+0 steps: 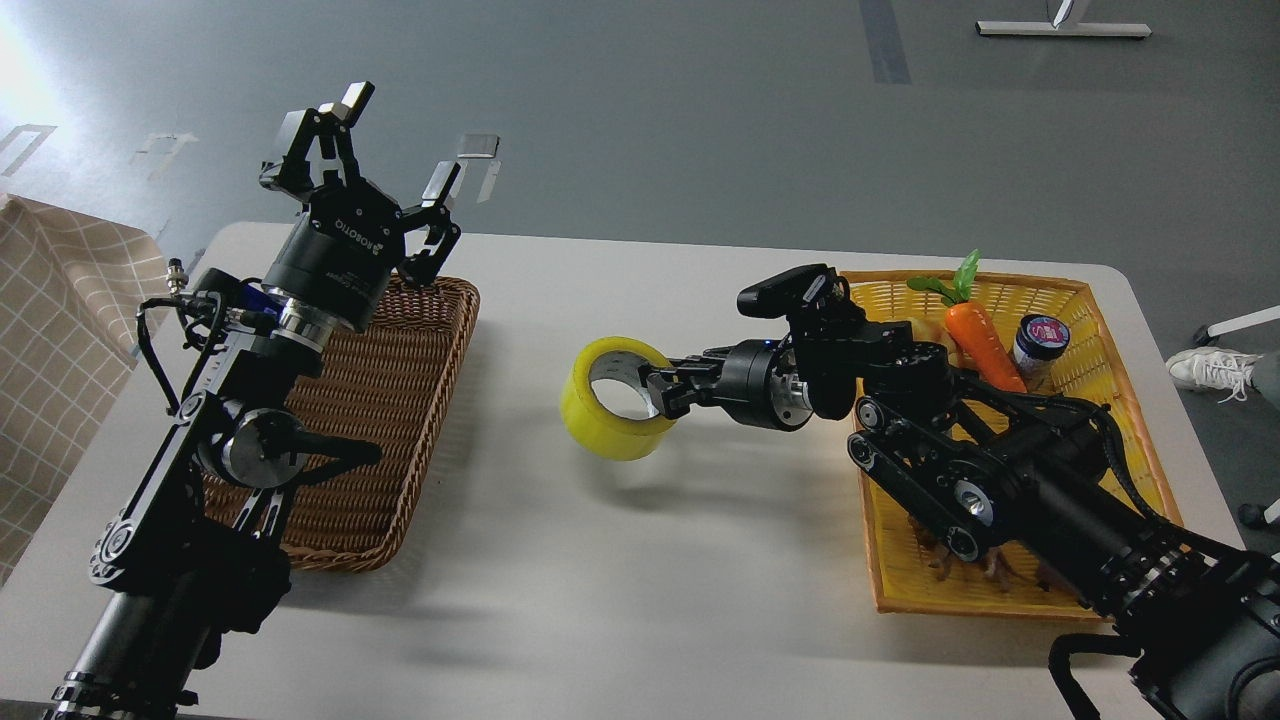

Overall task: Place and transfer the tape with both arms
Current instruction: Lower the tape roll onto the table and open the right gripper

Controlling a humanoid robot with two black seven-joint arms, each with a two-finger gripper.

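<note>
Yellow, translucent and wide, the roll of packing tape (pixel 615 398) hangs over the middle of the white bench (pixel 620 560), between the two baskets. Your right gripper (pixel 662 392) has it by the wall nearest the arm: one finger looks to sit inside the whitish core, the other outside, closed on the band. Whether the roll's lower edge touches the bench or hangs just clear, you cannot tell from this view.

Your left gripper (pixel 400 150) is raised above the far end of the brown wicker basket (pixel 400 440), its fingers spread wide and empty, well apart from the tape.

For the step in hand, judged as setting the roll down mid-bench for the other arm: lower it until it rests squarely, then let go without dragging it sideways, since a roll standing on its edge may wheel away. Lay it flat if you can. Draw the right arm back toward its basket before the left comes down, so the two do not meet.

Count: one tape roll, two arms, two baskets. The yellow plastic basket (pixel 1090 300) on the right holds one orange toy carrot (pixel 982 340) and one small dark-lidded jar (pixel 1040 345); a brown, many-legged toy and part of a tan, lumpy item also show around the arm.
</note>
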